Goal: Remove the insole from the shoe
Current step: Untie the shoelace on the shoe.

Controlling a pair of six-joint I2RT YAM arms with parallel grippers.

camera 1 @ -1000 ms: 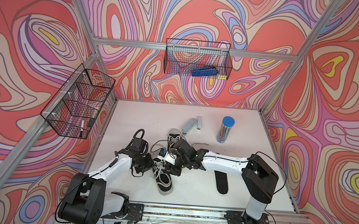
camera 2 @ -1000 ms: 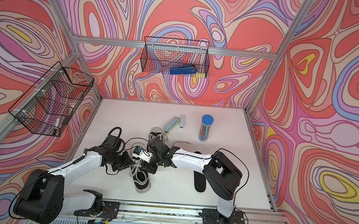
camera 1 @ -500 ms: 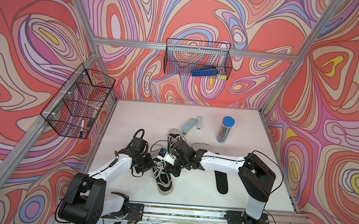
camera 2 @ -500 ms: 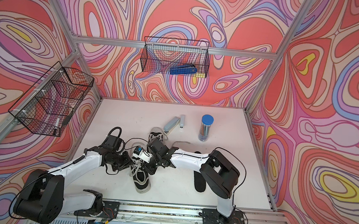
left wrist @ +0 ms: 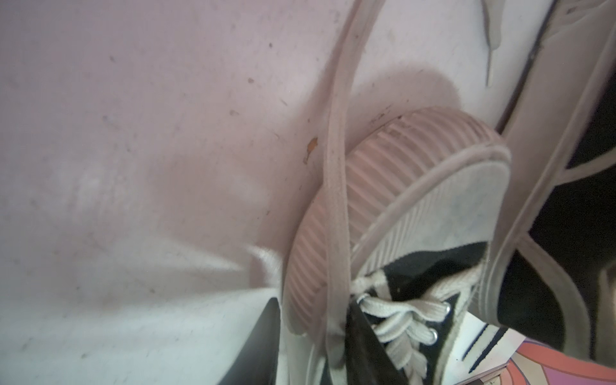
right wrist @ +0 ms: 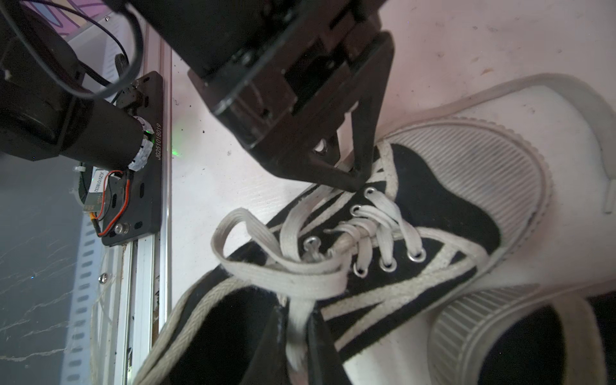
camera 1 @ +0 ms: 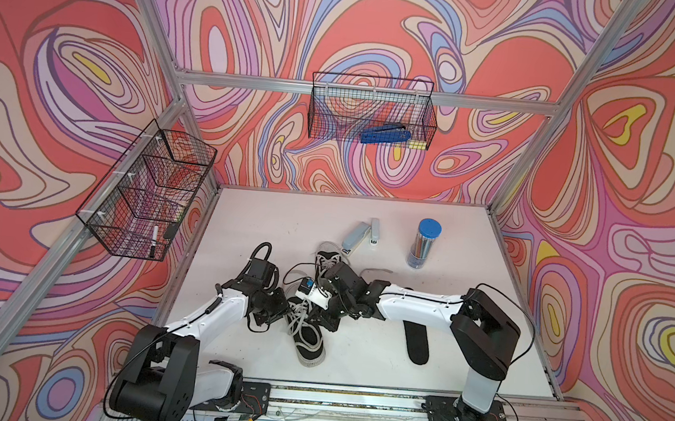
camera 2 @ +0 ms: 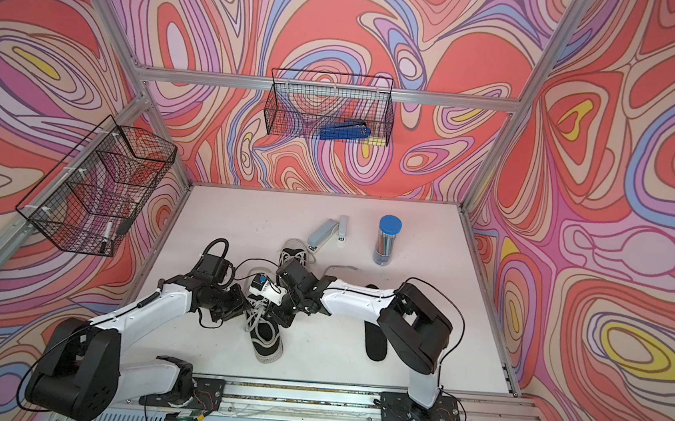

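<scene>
A black-and-white sneaker, the shoe (camera 1: 309, 344) (camera 2: 268, 341) (right wrist: 433, 213), lies on the white table near the front. My left gripper (camera 1: 279, 312) (left wrist: 311, 350) is shut on the shoe's side, one finger on the ribbed sole wall (left wrist: 333, 216) and one by the eyelets. My right gripper (camera 1: 324, 320) (right wrist: 296, 346) is at the shoe's dark opening, shut on a white lace. The inside of the opening is too dark to read. A black insole (camera 1: 416, 343) (camera 2: 376, 340) lies flat on the table under the right arm.
A second sneaker (camera 1: 325, 258) lies just behind the arms. Further back are a grey stapler (camera 1: 356, 236), a small white stapler (camera 1: 375, 231) and a clear tube with a blue lid (camera 1: 424, 244). Wire baskets (camera 1: 371, 110) (camera 1: 145, 194) hang on the walls.
The right arm has edged slightly toward the shoe. The left arm, the shoe and the loose insole have not visibly moved.
</scene>
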